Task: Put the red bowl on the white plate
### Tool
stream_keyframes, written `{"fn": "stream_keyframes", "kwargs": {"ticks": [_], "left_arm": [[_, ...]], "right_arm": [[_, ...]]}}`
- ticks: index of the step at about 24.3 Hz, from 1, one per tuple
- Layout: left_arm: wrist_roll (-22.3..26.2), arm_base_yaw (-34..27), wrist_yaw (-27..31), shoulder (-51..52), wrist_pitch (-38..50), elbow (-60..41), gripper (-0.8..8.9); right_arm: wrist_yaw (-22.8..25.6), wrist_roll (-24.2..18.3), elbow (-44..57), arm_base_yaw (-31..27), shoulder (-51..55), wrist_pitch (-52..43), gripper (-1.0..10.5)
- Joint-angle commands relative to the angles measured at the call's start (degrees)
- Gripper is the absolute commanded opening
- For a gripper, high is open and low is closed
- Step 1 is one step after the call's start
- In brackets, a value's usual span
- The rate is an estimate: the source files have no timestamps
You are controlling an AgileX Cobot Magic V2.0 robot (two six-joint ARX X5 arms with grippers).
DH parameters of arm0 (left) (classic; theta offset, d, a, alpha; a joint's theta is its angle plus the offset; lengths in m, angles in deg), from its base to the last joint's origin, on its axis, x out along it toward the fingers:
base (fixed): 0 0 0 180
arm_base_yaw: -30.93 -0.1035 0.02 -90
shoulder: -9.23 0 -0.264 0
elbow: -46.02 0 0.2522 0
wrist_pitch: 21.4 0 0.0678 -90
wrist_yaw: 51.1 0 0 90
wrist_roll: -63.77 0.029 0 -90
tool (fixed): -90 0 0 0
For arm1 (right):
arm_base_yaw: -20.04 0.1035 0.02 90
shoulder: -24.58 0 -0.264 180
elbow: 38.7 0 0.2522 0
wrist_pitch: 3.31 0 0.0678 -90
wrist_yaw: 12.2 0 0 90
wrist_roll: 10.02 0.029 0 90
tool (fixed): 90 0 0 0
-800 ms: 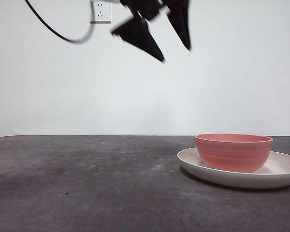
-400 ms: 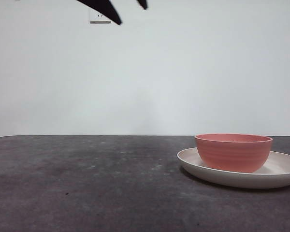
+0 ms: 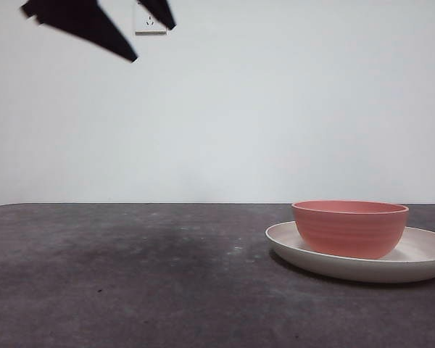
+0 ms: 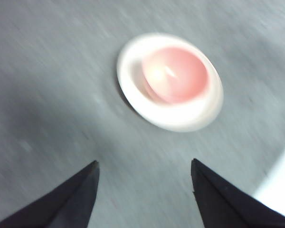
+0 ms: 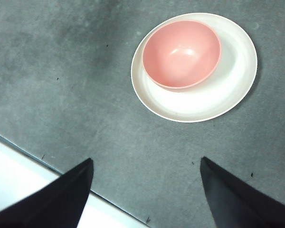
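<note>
While high above table (image 3: 130, 275), left gripper (image 3: 141, 32) agape

Front view: low, level across table (image 3: 130, 275). Both wrist views: high, looking down past own jaws; all share red bowl (image 3: 350, 228) on white plate (image 3: 420, 255).

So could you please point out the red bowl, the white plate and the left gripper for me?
red bowl (image 3: 350, 230), front view, ribbed outer wall.
white plate (image 5: 213, 99), right wrist view, bare inner surface.
left gripper (image 4: 145, 173), left wrist view, midway between its open fingers.
</note>
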Motion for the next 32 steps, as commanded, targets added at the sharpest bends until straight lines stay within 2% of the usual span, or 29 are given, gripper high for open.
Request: {"fn": "stream_keyframes", "kwargs": {"ticks": [1,9,20,22,27,32], "left_arm": [[0.61,0.22,-2.99,2.73,2.25,-4.63,3.12],[0.98,0.24,-8.68,7.82,2.27,-8.13,3.12],[0.92,0.28,-9.27,8.31,2.1,-8.11,3.12],[0.92,0.28,-9.57,8.31,2.14,-8.11,3.12],[0.94,0.28,-9.64,8.31,2.1,-8.11,3.12],[0.94,0.28,-9.64,8.31,1.7,-8.11,3.12]], "right_arm": [[-0.04,0.17,-1.11,0.17,-0.26,-0.52,3.6],[-0.09,0.48,-1.07,0.17,-0.28,-0.52,3.6],[0.02,3.04,-0.55,0.11,-0.31,-1.44,3.6],[1.07,5.27,-0.22,0.11,-0.7,-3.15,3.6],[8.31,9.77,2.03,-0.48,-4.11,-8.83,3.6],[8.87,9.97,4.09,-3.76,-11.15,-15.43,3.6]]}}
